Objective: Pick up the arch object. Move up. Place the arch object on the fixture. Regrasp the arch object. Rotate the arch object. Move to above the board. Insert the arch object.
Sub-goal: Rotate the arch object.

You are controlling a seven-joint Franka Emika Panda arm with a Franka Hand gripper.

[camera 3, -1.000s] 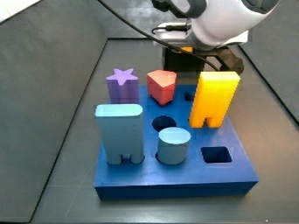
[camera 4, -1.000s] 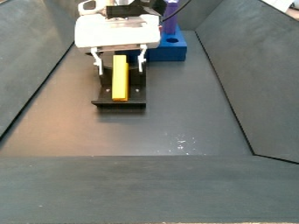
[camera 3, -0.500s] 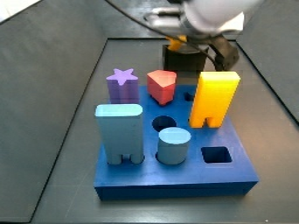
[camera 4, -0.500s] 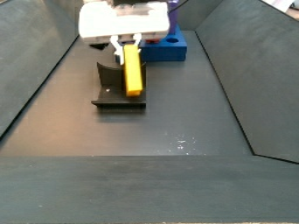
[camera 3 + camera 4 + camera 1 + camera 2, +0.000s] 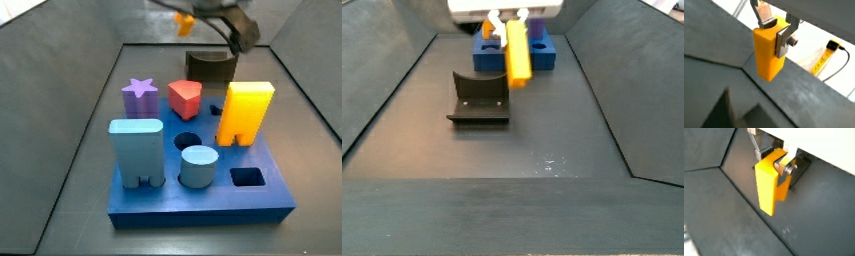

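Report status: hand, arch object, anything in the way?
Hand shut on arch object, raised clear of the fixture. Arch object hangs tilted, short of the board. Nothing blocking in view.

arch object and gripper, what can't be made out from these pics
- The arch object's gripped end: partly hidden between the fingers in both wrist views.
- The gripper in a side view: motion-blurred and cut off by the top edge, so the piece shows only as an orange smear.
- The board in a side view: partly behind the arch object and gripper; some of its holes are unseen.
- The fixture's base: behind the board.
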